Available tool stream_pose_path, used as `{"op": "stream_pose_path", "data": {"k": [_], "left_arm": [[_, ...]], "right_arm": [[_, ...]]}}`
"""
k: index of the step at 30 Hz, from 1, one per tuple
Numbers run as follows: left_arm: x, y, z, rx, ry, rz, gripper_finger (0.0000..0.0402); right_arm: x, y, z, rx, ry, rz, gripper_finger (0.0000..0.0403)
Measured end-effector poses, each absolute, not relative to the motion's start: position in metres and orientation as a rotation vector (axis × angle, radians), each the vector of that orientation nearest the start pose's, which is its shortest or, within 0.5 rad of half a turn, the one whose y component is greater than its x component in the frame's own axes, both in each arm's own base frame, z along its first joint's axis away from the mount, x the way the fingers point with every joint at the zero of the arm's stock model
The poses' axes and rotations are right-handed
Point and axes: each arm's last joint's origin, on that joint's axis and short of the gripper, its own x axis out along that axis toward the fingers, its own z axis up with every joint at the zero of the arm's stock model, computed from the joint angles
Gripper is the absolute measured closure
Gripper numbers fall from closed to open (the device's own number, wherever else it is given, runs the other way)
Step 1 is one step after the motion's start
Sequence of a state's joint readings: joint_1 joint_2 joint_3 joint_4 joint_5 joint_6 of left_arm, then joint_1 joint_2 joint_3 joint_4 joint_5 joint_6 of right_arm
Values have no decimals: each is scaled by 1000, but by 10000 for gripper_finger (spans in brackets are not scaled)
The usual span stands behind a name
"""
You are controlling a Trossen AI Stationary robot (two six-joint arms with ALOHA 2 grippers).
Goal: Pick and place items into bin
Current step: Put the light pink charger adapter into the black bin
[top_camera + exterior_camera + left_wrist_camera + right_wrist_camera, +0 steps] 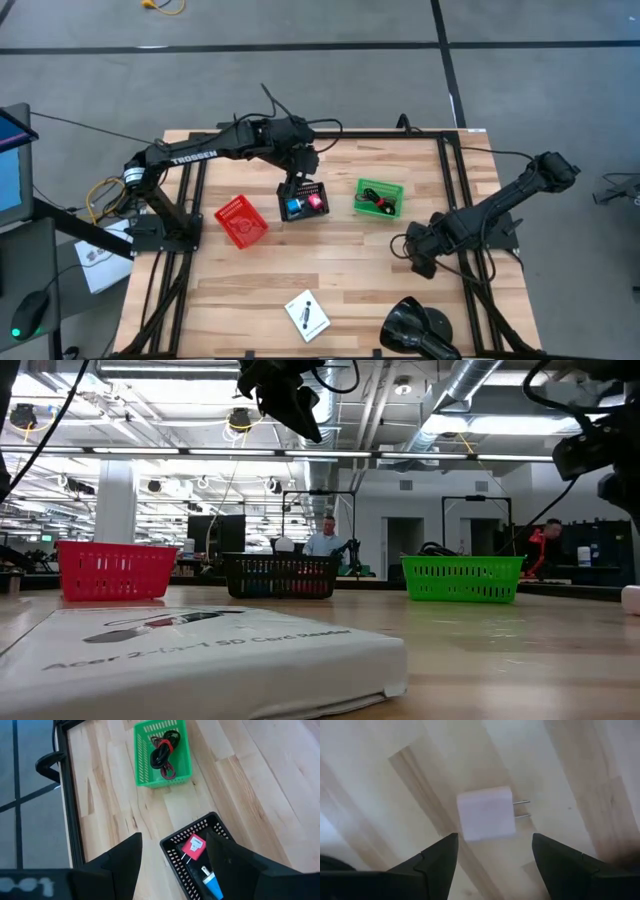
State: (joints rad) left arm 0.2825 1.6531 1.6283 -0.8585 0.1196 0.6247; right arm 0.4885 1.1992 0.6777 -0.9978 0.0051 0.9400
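My left gripper [172, 837] is open and hangs above the black bin [303, 187], touching nothing. In that bin lie a pink-red piece [193, 846] and a small blue piece [212, 885]. The green bin [142, 755] holds a coiled black-and-red cable [162, 752]. My right gripper [492, 837] is open over the table's right side [412, 258]. A pale pink cube with two metal prongs [486, 813] lies flat on the wood just ahead of its fingers. The white card with a black mark [307, 314] lies near the near edge.
A red bin [241, 222] stands left of the black one. A glossy black rounded lump [415, 325] sits at the near right corner. Black frame rails run along the table's left and right sides. In the low view, people stand in the room behind the bins.
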Motion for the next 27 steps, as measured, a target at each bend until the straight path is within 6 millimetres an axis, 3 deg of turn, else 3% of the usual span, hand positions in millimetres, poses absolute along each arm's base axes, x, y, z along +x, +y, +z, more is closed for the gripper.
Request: {"op": "stream_pose_path", "data": {"k": [8, 20, 27], "left_arm": [[336, 94, 346, 408, 877, -121, 190], [336, 94, 345, 407, 883, -122, 190], [336, 94, 345, 408, 887, -124, 190]], "right_arm": [[154, 81, 178, 314, 1525, -313, 152], [168, 88, 147, 219, 1687, -304, 152], [174, 90, 152, 218, 1711, -253, 152]]}}
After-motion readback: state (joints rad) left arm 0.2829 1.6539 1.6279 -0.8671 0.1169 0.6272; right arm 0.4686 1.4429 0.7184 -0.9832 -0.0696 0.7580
